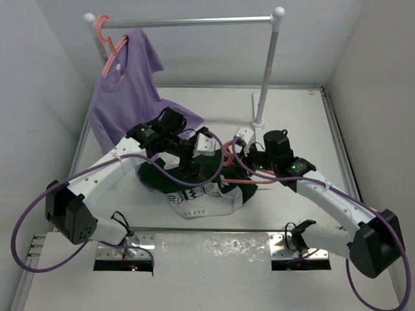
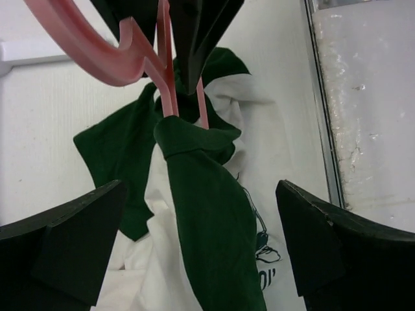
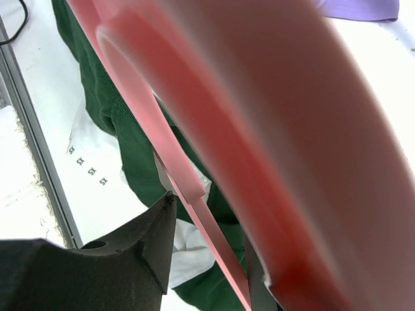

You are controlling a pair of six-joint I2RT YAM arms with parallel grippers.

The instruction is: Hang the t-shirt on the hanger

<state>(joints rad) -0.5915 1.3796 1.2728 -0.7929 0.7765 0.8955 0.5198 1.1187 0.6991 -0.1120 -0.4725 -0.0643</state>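
The t-shirt [image 1: 194, 194] lies bunched on the table [image 1: 292, 110] between my two arms, its white body and printed text spread toward the near edge and the dark green parts heaped on top. It is raised only where the hanger [image 1: 246, 182] meets it. The rest rests on the surface, so I judge the dressing barely begun.

The right gripper [image 1: 233, 155] is clamped on the hanger near its neck and holds it low over the heap. I take it that this is to give the cloth a fixed frame to be pulled over. The left gripper [image 2: 200, 194] hangs just above the shirt with its jaws spread wide and nothing between them, which I read as ready for a fresh hold on the fabric.

The overhead view gives me the layout. Behind the arms, a purple t-shirt [image 1: 130, 91] hangs from the rack rail [image 1: 194, 21]. Both arms hide where hanger and shirt join. The left wrist view shows that join: the pink bars run down from the hook and vanish under a fold of green cloth. The right wrist view confirms the grip, but the hanger there is a close blur.
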